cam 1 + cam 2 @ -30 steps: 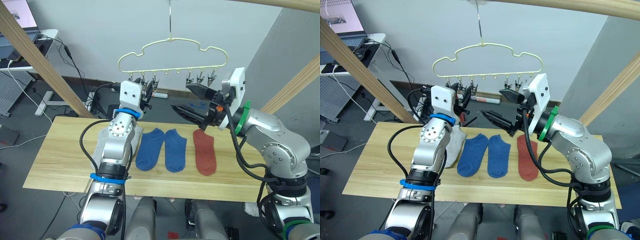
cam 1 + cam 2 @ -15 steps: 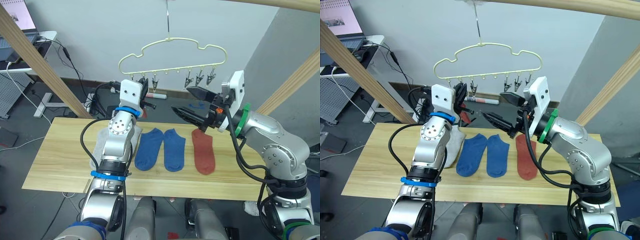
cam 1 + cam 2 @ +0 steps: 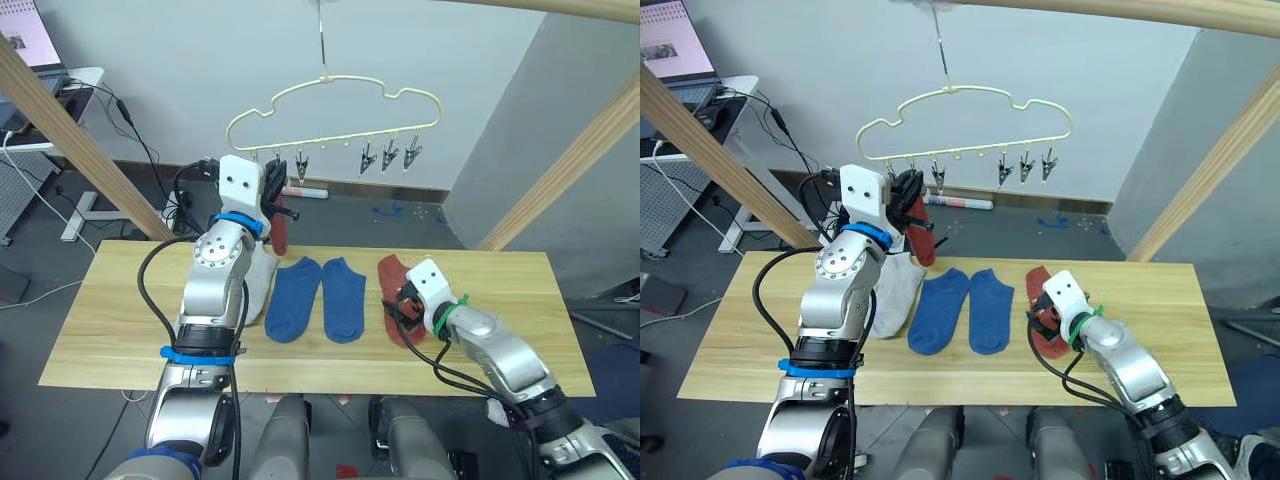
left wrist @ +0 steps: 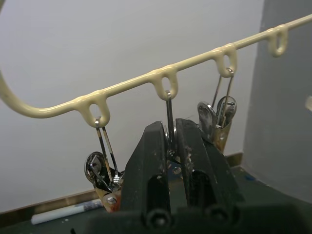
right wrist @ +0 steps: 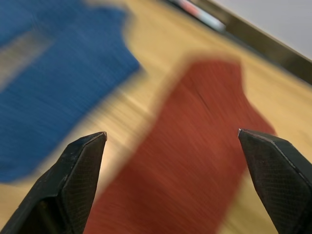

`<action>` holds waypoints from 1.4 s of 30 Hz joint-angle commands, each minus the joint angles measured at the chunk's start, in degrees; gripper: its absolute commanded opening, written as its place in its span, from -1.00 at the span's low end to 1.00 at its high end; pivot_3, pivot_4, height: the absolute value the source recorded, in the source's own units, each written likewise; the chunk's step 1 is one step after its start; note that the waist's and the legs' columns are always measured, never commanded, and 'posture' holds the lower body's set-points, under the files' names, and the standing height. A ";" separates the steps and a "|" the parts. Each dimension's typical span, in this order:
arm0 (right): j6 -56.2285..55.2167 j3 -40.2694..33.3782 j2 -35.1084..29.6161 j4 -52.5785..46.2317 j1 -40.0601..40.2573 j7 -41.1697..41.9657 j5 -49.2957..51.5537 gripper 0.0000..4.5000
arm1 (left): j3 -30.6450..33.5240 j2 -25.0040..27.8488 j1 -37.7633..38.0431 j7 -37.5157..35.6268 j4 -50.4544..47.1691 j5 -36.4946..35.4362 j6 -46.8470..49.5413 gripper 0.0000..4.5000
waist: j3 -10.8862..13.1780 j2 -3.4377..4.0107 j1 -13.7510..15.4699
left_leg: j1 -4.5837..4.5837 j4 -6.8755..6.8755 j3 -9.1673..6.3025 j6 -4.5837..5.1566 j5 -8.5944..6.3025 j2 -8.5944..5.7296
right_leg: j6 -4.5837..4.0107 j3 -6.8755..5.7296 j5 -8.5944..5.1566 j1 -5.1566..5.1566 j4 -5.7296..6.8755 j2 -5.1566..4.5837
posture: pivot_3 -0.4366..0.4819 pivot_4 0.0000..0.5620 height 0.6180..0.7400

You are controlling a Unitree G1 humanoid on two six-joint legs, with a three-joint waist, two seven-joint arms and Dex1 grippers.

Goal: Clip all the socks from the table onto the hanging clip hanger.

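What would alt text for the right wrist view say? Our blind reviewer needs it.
The right hand, fingers spread wide, hovers low over a red sock lying flat on the wooden table. A blue sock lies beside the red one.

Right pincer (image 5: 170,180) now down from mid-air (fingers spread) over the table's rust red sock (image 5: 190,146).

grey sock (image 3: 892,290) partly behind left arm, rust red sock (image 3: 392,300) partly under right gripper (image 3: 405,308)

Lab: wooden test frame (image 3: 70,120), monitor desk (image 3: 695,90), floor cables (image 3: 140,150)
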 commanded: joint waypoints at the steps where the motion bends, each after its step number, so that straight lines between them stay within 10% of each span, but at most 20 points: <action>1: -7.17 -1.86 2.54 8.25 -2.32 -1.98 -3.29 1.00 | 0.49 0.44 0.83 -0.20 -3.49 -0.62 0.80 -1.00 | 0.00 0.00 -0.22 | 0.02 -0.01 0.00 0.00 0.03 0.00 | 0.00 0.01 0.00 0.00 0.03 0.01 | 0.37 0.03 1.00; 7: -12.90 -3.81 5.92 20.10 -2.79 0.25 -4.45 0.84 | -0.81 -0.07 1.82 -0.58 -5.81 -0.80 2.27 -1.00 | -0.01 -0.02 -0.27 | 0.18 -0.01 0.02 0.00 0.04 0.01 | 0.00 0.06 0.00 0.15 0.03 0.04 | 0.39 0.03 1.00; 19: -10.92 -5.73 4.45 12.56 2.87 5.77 -4.24 -0.93 | 1.76 0.19 1.52 -1.07 -5.58 -4.02 6.48 -1.00 | -0.01 -0.01 -0.10 | 0.37 -0.01 -0.02 0.02 0.04 -0.01 | 0.03 0.05 -0.02 0.40 -0.03 0.03 | 0.38 0.03 1.00; 28: -10.41 -4.51 -1.40 -1.72 8.43 16.94 -2.44 -0.97 | 5.25 0.66 1.41 -2.64 -6.83 -13.09 18.15 -1.00 | -0.01 -0.01 -0.27 | 0.36 -0.02 -0.03 0.02 0.04 0.00 | 0.05 0.05 -0.03 0.40 -0.05 0.03 | 0.37 0.01 1.00; 35: -19.58 -5.61 -2.62 -17.77 11.96 16.28 -4.27 -0.97 | 24.54 -4.84 -2.78 10.84 -4.75 -46.31 49.50 -1.00 | -0.01 -0.01 -0.71 | 0.38 -0.01 -0.04 0.02 0.04 0.05 | 0.08 0.02 -0.04 0.39 -0.02 0.04 | 0.36 -0.01 1.00; 42: -16.99 -6.96 3.03 -28.69 10.21 13.76 -0.97 -0.97 | 33.24 -4.85 -4.27 24.02 0.20 -64.62 55.27 -1.00 | -0.01 -0.02 -0.45 | 0.37 -0.02 -0.05 -0.01 0.05 0.05 | 0.08 0.05 -0.04 0.40 -0.05 0.01 | 0.34 -0.02 1.00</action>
